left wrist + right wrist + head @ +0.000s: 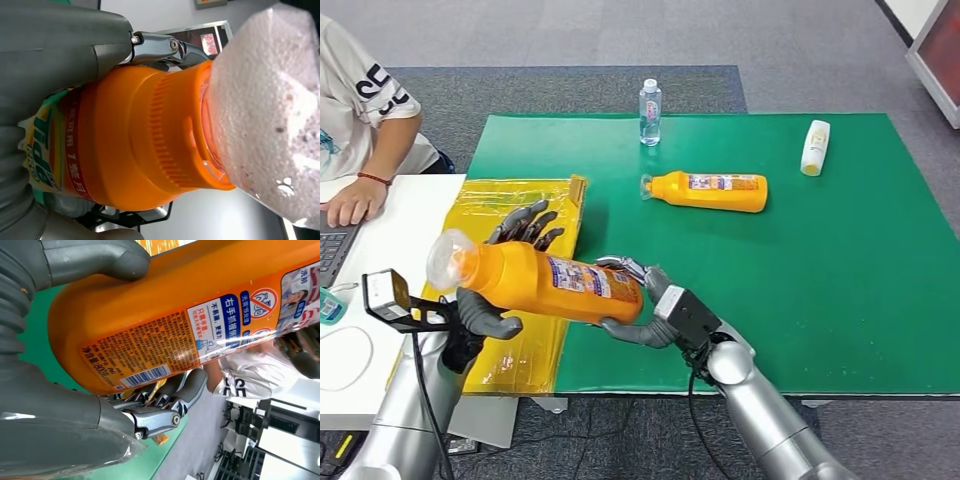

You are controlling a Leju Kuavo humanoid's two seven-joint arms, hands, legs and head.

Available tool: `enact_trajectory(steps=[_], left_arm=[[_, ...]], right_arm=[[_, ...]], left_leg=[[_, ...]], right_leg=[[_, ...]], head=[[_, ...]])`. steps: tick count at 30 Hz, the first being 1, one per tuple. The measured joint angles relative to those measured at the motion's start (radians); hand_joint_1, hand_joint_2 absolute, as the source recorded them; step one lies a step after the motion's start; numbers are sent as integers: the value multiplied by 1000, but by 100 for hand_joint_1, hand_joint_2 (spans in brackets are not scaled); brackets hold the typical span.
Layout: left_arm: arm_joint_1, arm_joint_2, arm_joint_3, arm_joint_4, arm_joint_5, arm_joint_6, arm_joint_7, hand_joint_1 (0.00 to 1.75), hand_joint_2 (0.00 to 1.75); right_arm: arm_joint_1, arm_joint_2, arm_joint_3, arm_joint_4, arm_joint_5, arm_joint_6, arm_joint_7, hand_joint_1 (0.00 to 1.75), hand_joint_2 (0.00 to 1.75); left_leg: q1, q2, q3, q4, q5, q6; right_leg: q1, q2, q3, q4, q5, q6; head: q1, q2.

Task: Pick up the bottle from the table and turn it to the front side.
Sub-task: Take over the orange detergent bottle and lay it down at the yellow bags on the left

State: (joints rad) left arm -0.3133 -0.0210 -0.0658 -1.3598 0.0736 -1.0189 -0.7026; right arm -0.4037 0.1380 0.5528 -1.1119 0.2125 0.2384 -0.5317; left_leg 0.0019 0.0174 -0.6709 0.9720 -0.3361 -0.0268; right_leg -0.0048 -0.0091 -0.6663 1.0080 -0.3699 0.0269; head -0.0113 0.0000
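Item, nearest: orange bottle point(546, 283), held lengthwise in the air between both hands, above the near edge of the green mat point(788, 290).
- Left hand point(490, 290): open at the neck end just behind the clear cap point(447, 257), thumb under, fingers point(525, 224) spread beyond the far side.
- Right hand point(648, 305): clamped on the base end, thumb on one side, fingers point(166, 405) curled against the barcode side.
- Label point(226, 325): the small-print and barcode panel faces the right wrist camera, so the front is judged not yet presented.

Risk: the body is smooth and glossy; if one hand loosens before the other has a firm grip during the turn, the bottle may spin or drop onto the mat.

Beyond the left hand: yellow padded envelope point(509, 200); a person's hand point(354, 200) by a laptop point(333, 250).

Beyond the right hand, well apart: second orange bottle point(709, 190) lying flat; upright water bottle point(650, 112); small white bottle point(815, 147).
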Motion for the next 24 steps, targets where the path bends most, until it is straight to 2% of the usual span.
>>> enact_trajectory(steps=[11,12,16,18,24], left_arm=[[1,11,-27,-4,6,22,0,0,175],[2,12,-28,-4,4,25,0,7,175],[5,29,-38,0,-5,48,0,163,175],[8,41,-43,0,-8,56,0,175,175],[15,76,-61,2,-19,82,0,175,175]], right_arm=[[4,14,0,18,19,-42,5,175,175],[6,15,0,16,28,-53,4,175,175],[25,15,-10,-10,76,-103,4,175,175],[39,15,-18,-30,106,-137,3,175,175],[92,14,-45,-107,207,-214,0,175,175]], left_leg=[[0,0,0,0,0,0],[0,0,0,0,0,0],[0,0,0,0,0,0],[0,0,0,0,0,0],[0,0,-2,0,0,0]], right_leg=[[0,0,0,0,0,0],[0,0,0,0,0,0],[0,0,0,0,0,0],[0,0,-1,0,0,0],[0,0,-1,0,0,0]], head=[[0,0],[0,0],[0,0],[0,0],[0,0]])
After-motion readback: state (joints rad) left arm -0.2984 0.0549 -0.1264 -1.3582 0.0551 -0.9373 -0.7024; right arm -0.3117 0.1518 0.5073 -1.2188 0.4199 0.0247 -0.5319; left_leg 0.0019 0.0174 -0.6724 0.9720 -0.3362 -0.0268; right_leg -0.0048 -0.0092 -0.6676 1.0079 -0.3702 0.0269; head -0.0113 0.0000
